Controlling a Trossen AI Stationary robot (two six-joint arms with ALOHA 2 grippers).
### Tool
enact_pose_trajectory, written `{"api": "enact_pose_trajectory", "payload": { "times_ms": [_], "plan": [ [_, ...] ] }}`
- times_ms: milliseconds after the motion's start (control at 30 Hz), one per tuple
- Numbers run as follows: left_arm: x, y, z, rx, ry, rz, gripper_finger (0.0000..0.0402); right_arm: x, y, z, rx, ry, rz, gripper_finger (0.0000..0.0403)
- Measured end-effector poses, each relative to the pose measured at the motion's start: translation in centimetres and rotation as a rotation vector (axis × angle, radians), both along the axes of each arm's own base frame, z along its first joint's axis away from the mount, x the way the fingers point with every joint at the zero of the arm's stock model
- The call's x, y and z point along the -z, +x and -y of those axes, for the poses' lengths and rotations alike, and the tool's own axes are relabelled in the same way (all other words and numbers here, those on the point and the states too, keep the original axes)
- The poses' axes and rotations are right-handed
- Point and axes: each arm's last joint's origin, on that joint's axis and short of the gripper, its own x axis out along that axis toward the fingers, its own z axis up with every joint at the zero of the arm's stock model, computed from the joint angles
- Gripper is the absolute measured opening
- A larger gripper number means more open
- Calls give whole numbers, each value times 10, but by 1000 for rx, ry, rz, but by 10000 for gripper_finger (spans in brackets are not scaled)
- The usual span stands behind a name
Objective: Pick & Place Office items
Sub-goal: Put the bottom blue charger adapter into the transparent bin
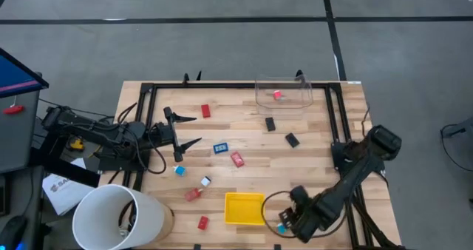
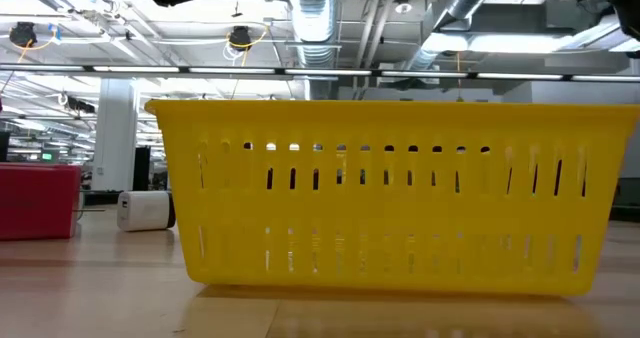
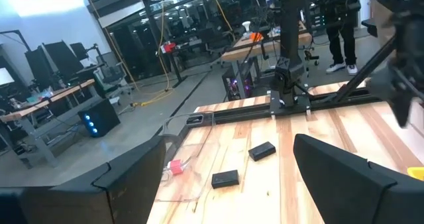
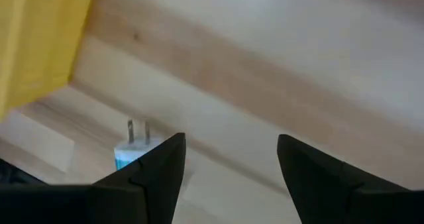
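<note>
Small office items lie scattered on the wooden table: red pieces [image 1: 205, 111] [image 1: 237, 159] [image 1: 193, 194], black pieces [image 1: 270, 123] [image 1: 293, 140], a blue one [image 1: 220, 148] and blue-and-white ones [image 1: 179, 170] [image 1: 206, 181]. My right gripper [image 1: 285, 222] [image 4: 230, 159] points down, open, just right of the yellow tray [image 1: 244, 208]. A white-and-blue plug piece [image 4: 130, 151] lies on the table beside one finger, outside the gap and partly hidden by that finger. My left gripper [image 1: 188, 131] [image 3: 230, 141] waits open and level above the table's left part.
A clear plastic box [image 1: 283, 95] with a red piece [image 1: 277, 95] inside stands at the far edge. A large white tub [image 1: 118, 217] sits at the near left corner. Black frame rails [image 1: 222, 85] border the table. In the low view the tray wall [image 2: 390, 193] fills the picture.
</note>
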Motion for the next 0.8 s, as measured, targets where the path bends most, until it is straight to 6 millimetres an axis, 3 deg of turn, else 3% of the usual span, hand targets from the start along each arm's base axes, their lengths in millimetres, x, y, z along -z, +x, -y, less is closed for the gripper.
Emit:
{"api": "enact_pose_trajectory", "payload": {
  "times_ms": [233,500,800],
  "plan": [
    [0,0,0,-1,1,-1,328,-7,31,-23,-35,46,-7,231],
    [0,0,0,-1,8,-2,328,-7,57,-63,-82,82,-54,230],
    [0,0,0,0,10,1,328,-8,62,-62,-104,-31,-166,230]
  ]
}}
